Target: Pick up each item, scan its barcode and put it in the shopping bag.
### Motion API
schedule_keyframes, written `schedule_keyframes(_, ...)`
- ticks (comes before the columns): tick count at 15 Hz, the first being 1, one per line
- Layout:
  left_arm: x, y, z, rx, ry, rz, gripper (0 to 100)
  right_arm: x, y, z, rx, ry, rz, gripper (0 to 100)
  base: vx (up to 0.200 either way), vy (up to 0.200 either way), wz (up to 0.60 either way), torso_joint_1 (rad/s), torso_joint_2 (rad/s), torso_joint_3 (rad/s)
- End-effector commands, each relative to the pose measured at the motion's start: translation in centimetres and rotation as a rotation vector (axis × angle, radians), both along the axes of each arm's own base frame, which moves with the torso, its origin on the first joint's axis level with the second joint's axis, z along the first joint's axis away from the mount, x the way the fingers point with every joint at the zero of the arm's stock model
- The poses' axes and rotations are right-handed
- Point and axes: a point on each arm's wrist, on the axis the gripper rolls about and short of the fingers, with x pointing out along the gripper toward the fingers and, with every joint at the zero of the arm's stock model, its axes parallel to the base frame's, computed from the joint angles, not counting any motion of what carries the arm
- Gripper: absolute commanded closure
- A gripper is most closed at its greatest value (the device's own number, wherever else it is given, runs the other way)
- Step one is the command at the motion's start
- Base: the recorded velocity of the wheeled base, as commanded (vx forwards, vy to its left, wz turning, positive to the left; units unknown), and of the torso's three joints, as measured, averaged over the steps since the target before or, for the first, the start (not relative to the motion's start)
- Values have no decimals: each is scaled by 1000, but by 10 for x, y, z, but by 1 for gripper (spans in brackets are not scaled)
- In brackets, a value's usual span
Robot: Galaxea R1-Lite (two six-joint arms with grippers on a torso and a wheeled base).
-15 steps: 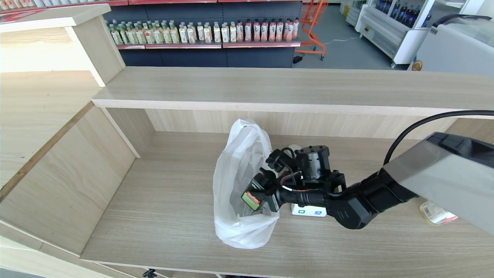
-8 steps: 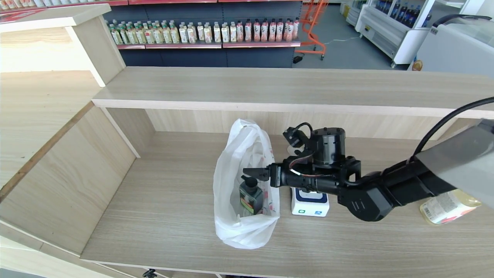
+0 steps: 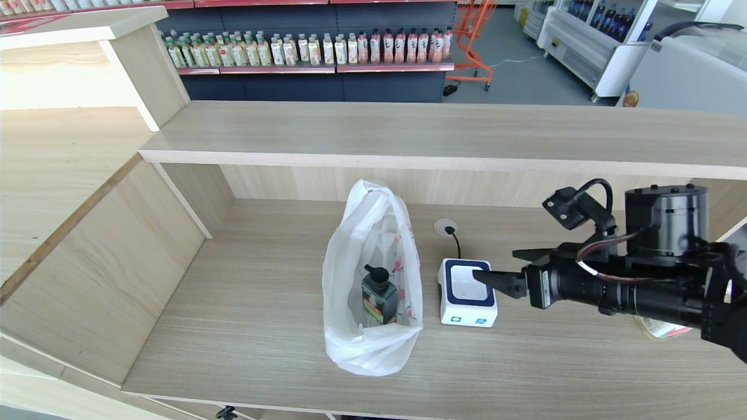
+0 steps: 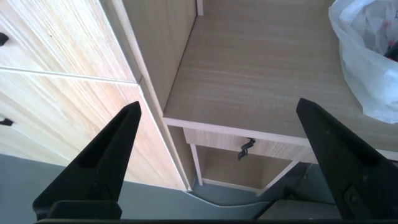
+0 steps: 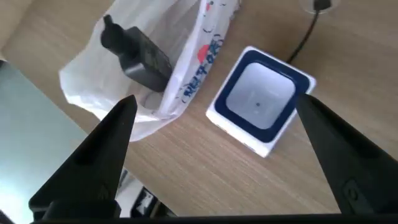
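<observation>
hovering at the scanner's (image 3: 462,318) right edge, mid-frame: right gripper (image 3: 496,263), spread wide, empty; counter (image 3: 262,326) runs to the lower edge; bottle (image 3: 379,300) in shopping bag (image 3: 350,350); left gripper (image 4: 219,106) wide.

Black right arm (image 3: 618,289), ribbed cylindrical wrist, looped black cable, red and white wires, tapered black claw (image 3: 495,263)

Across the lower half of the head view, a pale wood-grain counter (image 3: 233,326), walled at the left by a slanted side panel (image 3: 111,251). Above it, through the middle of the frame, a raised ledge (image 3: 408,131) of the same wood. Along the top, a store shelf (image 3: 303,49) lined with upright bottles. To its right, an orange rack (image 3: 475,17). In the upper right corner, white freezer cabinets (image 3: 589,52). Under the counter's front edge, seen from the left wrist, a small black hook (image 4: 247,148).
</observation>
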Motion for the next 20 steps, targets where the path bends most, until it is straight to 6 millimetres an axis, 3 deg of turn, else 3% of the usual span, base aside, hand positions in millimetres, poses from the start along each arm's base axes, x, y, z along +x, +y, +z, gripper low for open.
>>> schedule_keyframes(1, 0, 0, 0, 0, 0, 0, 0, -43, -48, 9, -152, -110, -194, 0, 0, 0, 0, 0, 0, 0)
schedule_keyframes(5, 0, 0, 0, 0, 0, 0, 0, -70, -58, 5, -151, -118, -223, 0, 0, 0, 0, 0, 0, 0)
schedule_keyframes(8, 0, 0, 0, 0, 1, 0, 0, -70, -59, 6, -149, -122, -232, 0, 0, 0, 0, 0, 0, 0)
schedule_keyframes(14, 0, 0, 0, 0, 0, 0, 0, -69, -61, -5, -108, -37, -298, 0, 0, -200, 0, 1, 4, 3)
schedule_keyframes(17, 0, 0, 0, 0, 0, 0, 0, -70, -61, -7, -109, -19, -299, 0, 0, 0, 0, 0, 0, 0)
schedule_keyframes(20, 0, 0, 0, -2, 0, 0, 0, -71, -61, -7, -104, -17, -302, 0, -200, 0, 0, 6, 4, 4)
